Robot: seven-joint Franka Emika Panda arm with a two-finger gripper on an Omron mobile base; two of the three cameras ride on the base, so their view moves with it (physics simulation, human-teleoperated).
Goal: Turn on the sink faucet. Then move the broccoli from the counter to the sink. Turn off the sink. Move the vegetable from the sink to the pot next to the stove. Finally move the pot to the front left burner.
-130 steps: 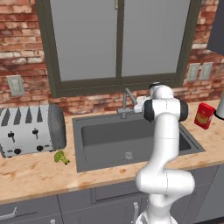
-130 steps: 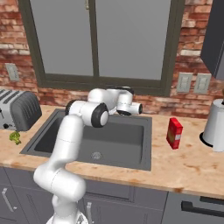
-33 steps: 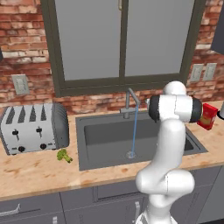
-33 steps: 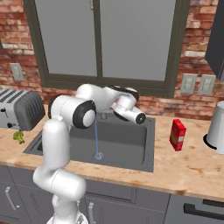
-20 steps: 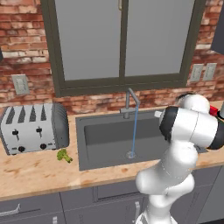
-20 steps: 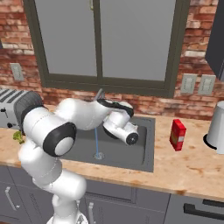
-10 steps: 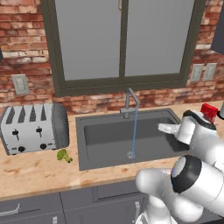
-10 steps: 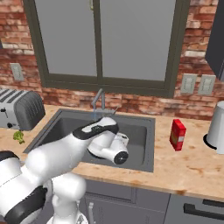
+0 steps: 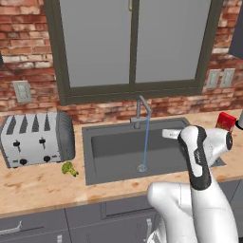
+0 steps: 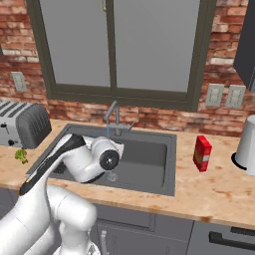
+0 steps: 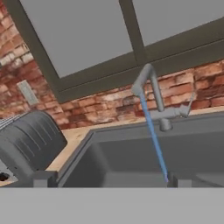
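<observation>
Blue water stream [image 9: 145,142] is now running from sink faucet [image 9: 141,110]; am pulling gripper [image 11: 107,180] back over sink [image 9: 114,163], fingers spread, holding nothing. Broccoli [image 9: 70,168] is waiting far left of gripper, on counter [image 9: 38,187] beside toaster [image 9: 35,137]; fetching it next.

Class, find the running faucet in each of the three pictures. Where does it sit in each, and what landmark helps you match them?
Left base view: faucet just right of centre, behind the sink.
Right base view: faucet left of centre, above the robot's arm.
Hand view: faucet right of centre, tilted.
Shared landmark: the blue water stream falling from the spout.
</observation>
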